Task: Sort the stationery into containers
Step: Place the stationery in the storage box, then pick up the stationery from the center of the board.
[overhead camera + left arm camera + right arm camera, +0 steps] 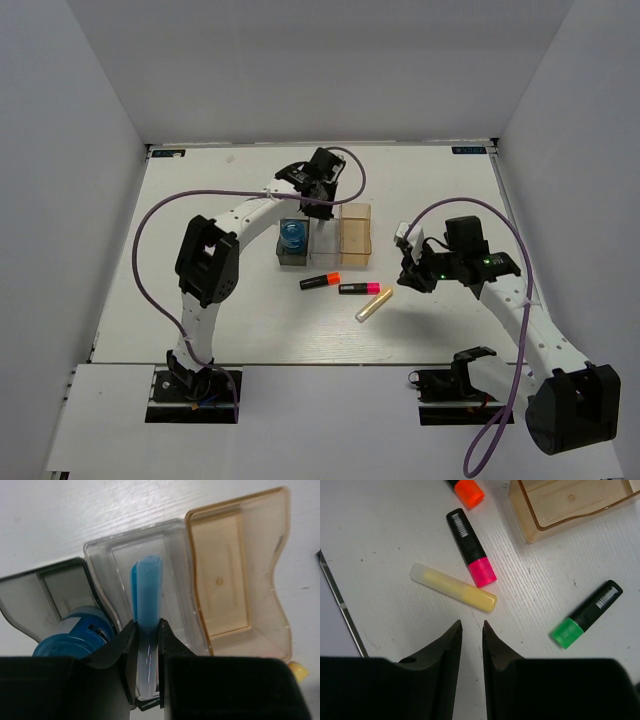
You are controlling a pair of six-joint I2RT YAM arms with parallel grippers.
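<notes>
My left gripper (147, 630) is shut on the light-blue stick (148, 590) and holds it over the clear bin (175, 555), the middle one of three. The blue roll (75, 635) lies in the dark grey bin (50, 585). The tan bin (220, 575) holds nothing. In the top view the left gripper (318, 178) hovers over the clear bin. My right gripper (471, 625) is empty, jaws a little apart, above the table just short of the pale yellow stick (453, 587). Pink (471, 547), orange (467, 490) and green (587, 614) highlighters lie on the table.
In the top view the orange highlighter (320, 281), pink highlighter (359, 288) and yellow stick (374, 305) lie in a row in front of the bins. The right gripper (412, 265) hangs to their right. White walls enclose the table on three sides.
</notes>
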